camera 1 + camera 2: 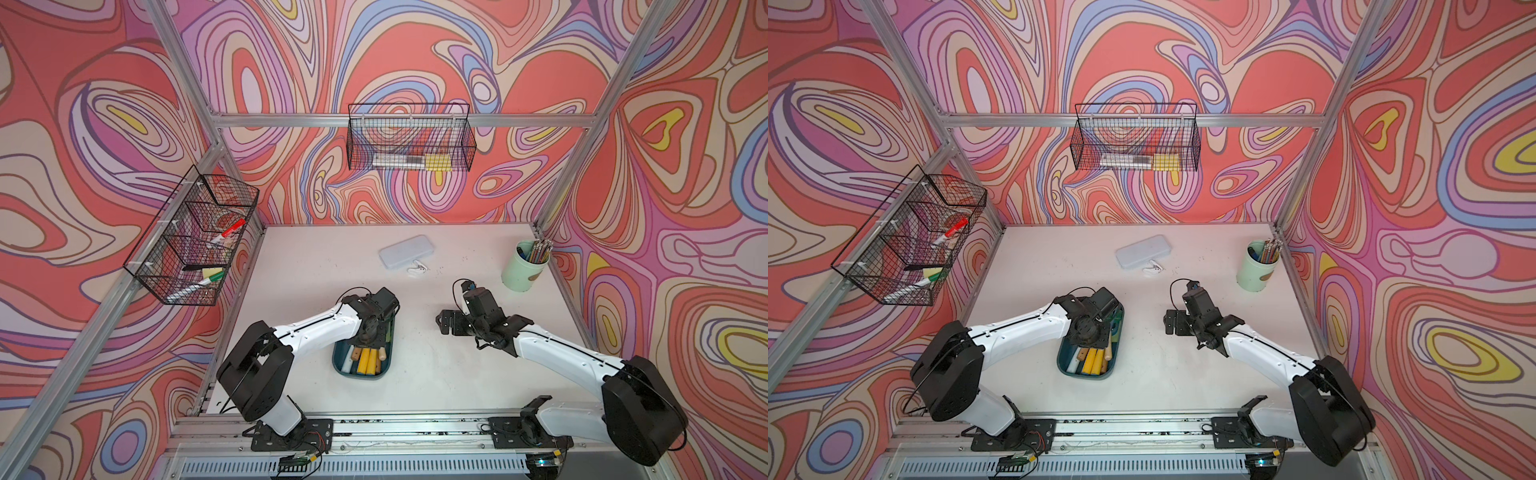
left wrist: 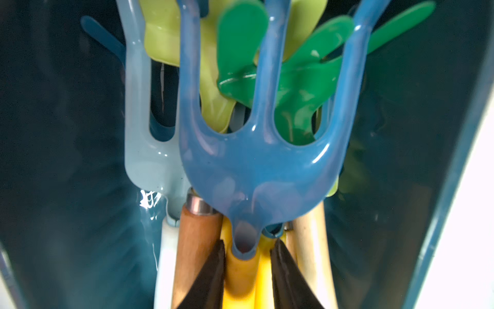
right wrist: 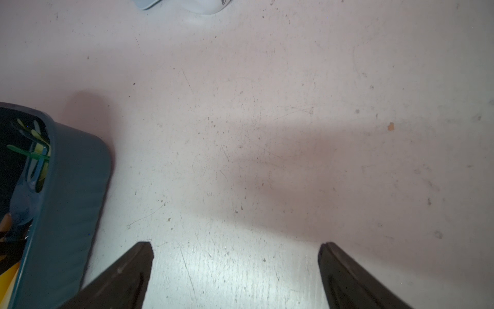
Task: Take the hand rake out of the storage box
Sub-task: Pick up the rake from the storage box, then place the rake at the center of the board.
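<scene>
Your rake (image 2: 256,171), the blue three-tined one, lies in the box (image 1: 338,368) at lower centre of both top views, on top of the other tools (image 2: 197,240). Its long axis runs along the box's. The yellow handle points toward the frame's lower edge and the tines toward the upper end, under your left gripper (image 2: 248,250). That gripper's fingers (image 2: 211,278) stand narrow, one each side of the rake's neck; whether they clamp it you cannot tell. Your right gripper (image 3: 235,267) hangs over the table (image 3: 267,120) beside the box, fingers wide, holding nothing.
</scene>
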You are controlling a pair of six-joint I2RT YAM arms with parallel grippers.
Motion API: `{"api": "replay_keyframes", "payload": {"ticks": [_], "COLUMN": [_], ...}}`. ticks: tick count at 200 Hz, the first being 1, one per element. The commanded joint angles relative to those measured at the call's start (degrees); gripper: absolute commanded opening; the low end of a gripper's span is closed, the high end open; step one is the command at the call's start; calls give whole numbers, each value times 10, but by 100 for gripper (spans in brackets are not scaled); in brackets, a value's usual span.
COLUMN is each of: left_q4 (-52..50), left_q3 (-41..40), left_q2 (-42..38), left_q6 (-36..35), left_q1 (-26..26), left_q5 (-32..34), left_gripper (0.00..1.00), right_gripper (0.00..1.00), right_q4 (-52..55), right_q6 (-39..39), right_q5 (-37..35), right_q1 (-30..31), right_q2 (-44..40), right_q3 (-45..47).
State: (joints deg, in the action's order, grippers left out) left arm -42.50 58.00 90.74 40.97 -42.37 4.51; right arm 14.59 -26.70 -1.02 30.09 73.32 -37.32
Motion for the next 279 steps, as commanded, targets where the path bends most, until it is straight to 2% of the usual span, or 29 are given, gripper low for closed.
{"api": "replay_keyframes", "payload": {"ticks": [1, 25, 60, 99, 140, 182, 227, 250, 279], "left_q4": [-13, -17, -55, -79, -103, -120, -163, -151, -159], "left_q3": [-19, -16, 14, 31, 48, 65, 102, 106, 152], "left_q2": [10, 3, -10, -23, -47, -63, -59, -68, -65], "left_q6": [7, 13, 17, 27, 34, 38, 49, 52, 53], "left_q1": [4, 4, 4, 4, 4, -1, -10, -11, -21], "left_q5": [8, 18, 51, 58, 74, 77, 108, 100, 97], "left_gripper": [29, 19, 18, 11, 11, 11, 11, 10, 10], "right_gripper": [98, 98, 98, 98, 98, 98, 98, 98, 98], "right_q4": [-3, 1, 10, 22, 24, 21, 14, 16, 27], "right_q6": [-5, -7, -8, -9, -10, -11, -12, -12, -35], "right_q5": [-11, -12, -19, -24, -28, -25, -16, -14, -45], "right_q1": [3, 4, 5, 5, 5, 5, 5, 5, 5], "right_q2": [2, -2, -17, -35, -50, -36, -25, -19, -27], "right_q3": [0, 0, 5, 7, 9, -5, -28, -35, -36]}}
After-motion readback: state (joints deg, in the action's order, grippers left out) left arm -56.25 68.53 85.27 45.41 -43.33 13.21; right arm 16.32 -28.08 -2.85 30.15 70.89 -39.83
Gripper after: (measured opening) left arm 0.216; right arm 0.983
